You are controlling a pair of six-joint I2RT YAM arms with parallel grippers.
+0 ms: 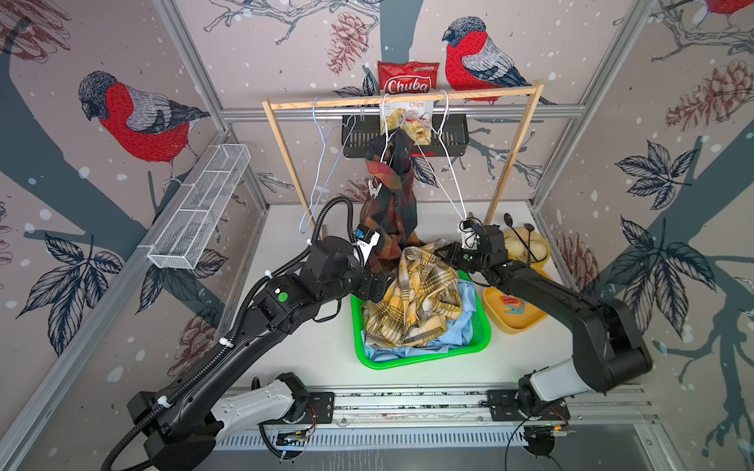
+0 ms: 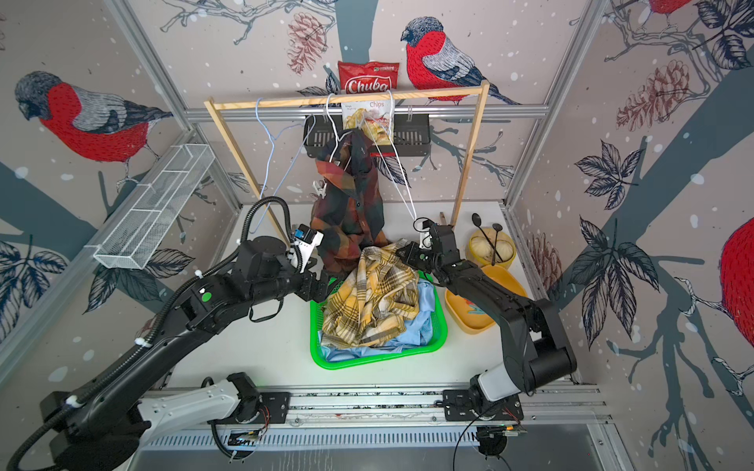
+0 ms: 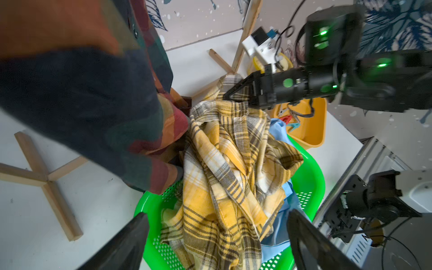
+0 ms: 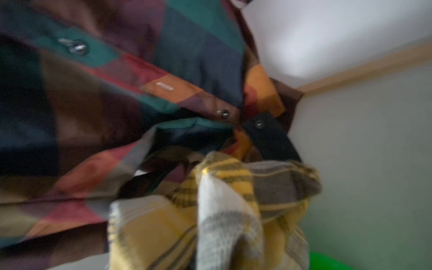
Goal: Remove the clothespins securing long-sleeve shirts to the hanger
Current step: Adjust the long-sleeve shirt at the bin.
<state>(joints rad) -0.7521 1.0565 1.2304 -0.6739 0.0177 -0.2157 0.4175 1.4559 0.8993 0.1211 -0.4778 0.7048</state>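
Observation:
A dark check shirt point(image 1: 391, 204) hangs from a white hanger point(image 1: 385, 151) on the wooden rail, with a whitish clothespin point(image 1: 373, 188) clipped on its left edge. A yellow plaid shirt point(image 1: 412, 301) lies heaped on a light blue shirt point(image 1: 469, 301) in the green basket point(image 1: 424, 361). My right gripper point(image 3: 228, 96) is shut, pinching the plaid shirt's upper edge. My left gripper point(image 3: 217, 245) stands open just above the plaid heap, holding nothing. In the right wrist view plaid cloth point(image 4: 224, 210) hides the jaws. Red and teal clothespins point(image 3: 289, 121) lie in a yellow tray point(image 1: 526, 322).
Two bare hangers, pale blue point(image 1: 322, 163) and white point(image 1: 449, 163), hang on the wooden rack point(image 1: 404, 98). A yellow bowl with spoons point(image 1: 526, 244) stands at the back right. A crisp bag point(image 1: 408, 102) sits in a black wall basket point(image 1: 453, 138). A wire shelf point(image 1: 200, 212) is on the left wall.

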